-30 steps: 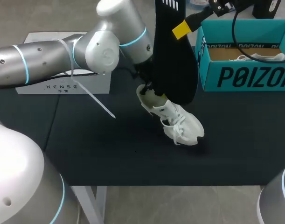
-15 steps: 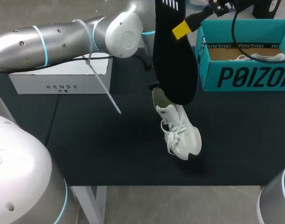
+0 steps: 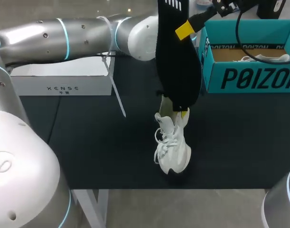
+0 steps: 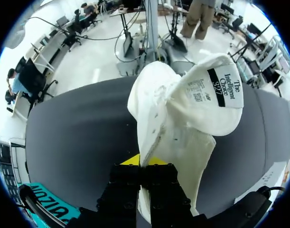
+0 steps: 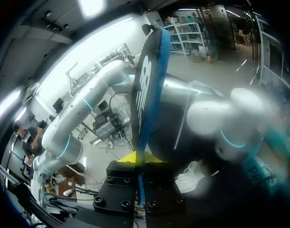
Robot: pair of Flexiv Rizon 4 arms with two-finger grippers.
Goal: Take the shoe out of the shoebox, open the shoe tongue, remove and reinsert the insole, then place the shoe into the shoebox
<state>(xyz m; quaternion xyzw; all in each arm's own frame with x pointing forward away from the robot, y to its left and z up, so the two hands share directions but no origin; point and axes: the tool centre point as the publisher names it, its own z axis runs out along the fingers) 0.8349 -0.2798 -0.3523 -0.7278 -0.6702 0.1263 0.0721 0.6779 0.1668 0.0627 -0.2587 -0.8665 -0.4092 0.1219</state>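
Silver left arm — cyan rings at its joints, small dark screws, white cable tie.

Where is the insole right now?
In the head view the black insole hangs upright from the right tool, just left of the teal shoebox, above the white shoe.

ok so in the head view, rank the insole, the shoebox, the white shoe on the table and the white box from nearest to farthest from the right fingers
1. insole: clamped in the right fingers.
2. shoebox: just beside them, on the right.
3. white shoe, toward the front, and white box, off to the left: both clearly farther, too close to call between them.
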